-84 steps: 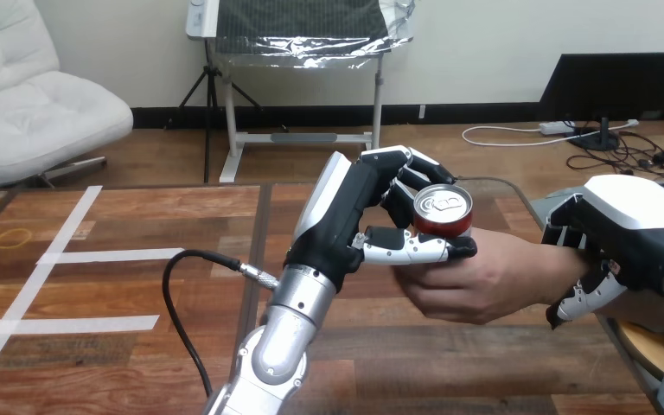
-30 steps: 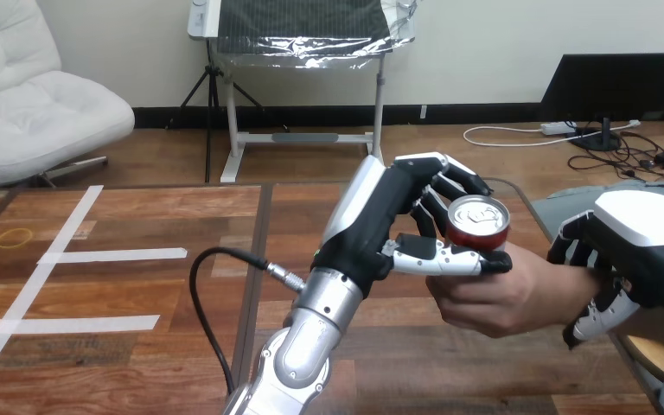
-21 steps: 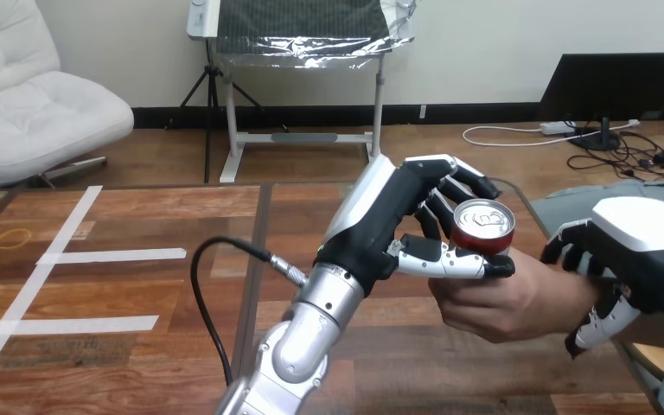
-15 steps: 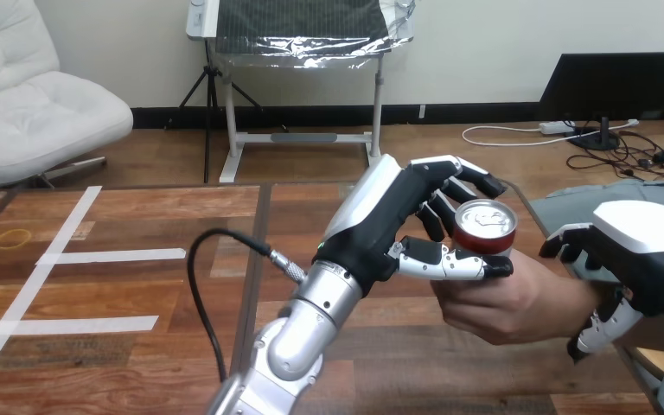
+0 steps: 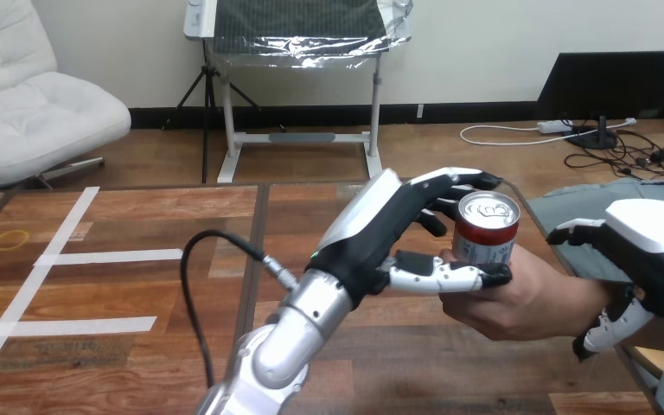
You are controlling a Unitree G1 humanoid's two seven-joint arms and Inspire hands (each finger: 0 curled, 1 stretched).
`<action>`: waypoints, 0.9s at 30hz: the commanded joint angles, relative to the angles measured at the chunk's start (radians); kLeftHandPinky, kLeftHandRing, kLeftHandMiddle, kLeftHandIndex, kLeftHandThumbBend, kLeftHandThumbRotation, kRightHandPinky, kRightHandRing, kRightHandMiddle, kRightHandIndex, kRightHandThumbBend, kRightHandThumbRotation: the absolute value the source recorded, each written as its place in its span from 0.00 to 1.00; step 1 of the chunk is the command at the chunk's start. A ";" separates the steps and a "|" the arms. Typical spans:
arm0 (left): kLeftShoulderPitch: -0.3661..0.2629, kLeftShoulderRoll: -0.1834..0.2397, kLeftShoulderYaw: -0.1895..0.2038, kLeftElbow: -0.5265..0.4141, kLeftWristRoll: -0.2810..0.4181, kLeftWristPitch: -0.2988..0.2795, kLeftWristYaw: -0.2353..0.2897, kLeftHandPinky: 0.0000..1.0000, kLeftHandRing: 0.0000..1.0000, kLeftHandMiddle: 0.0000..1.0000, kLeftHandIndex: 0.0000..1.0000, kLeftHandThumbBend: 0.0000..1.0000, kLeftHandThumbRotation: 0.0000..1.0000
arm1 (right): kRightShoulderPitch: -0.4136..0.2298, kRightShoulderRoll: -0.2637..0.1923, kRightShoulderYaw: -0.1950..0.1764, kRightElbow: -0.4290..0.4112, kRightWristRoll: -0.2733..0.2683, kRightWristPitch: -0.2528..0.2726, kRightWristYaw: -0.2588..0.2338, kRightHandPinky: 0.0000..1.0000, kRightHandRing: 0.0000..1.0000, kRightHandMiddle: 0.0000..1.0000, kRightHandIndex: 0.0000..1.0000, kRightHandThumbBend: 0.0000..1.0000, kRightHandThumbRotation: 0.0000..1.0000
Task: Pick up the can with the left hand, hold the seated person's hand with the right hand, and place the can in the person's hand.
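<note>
A red and white can (image 5: 487, 232) with a silver top stands upright in the person's hand (image 5: 512, 303), which wraps round its lower part at the table's right edge. My left hand (image 5: 379, 232) sits just left of the can. Its fingers (image 5: 460, 181) reach nearly straight behind the can's top, and its thumb (image 5: 446, 277) lies straight along the front of the person's fingers. My right hand (image 5: 653, 255) is at the person's wrist, with open fingers over it and the thumb under it.
The wooden table (image 5: 121, 285) stretches to the left, with white tape lines (image 5: 60, 256) and a yellow ring (image 5: 10, 239) near its far left. A black cable (image 5: 192, 277) loops beside my left forearm.
My left hand's fingers have straightened off the can, which now stands taller in the person's hand. Hands and can have drifted slightly right since the earliest frame.
</note>
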 commanded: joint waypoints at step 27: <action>0.071 0.078 0.132 -0.187 -0.135 0.026 -0.011 0.71 0.78 0.79 0.80 0.69 0.18 | 0.130 0.052 -0.180 -0.204 0.152 0.043 -0.007 0.78 0.83 0.85 0.83 0.78 0.00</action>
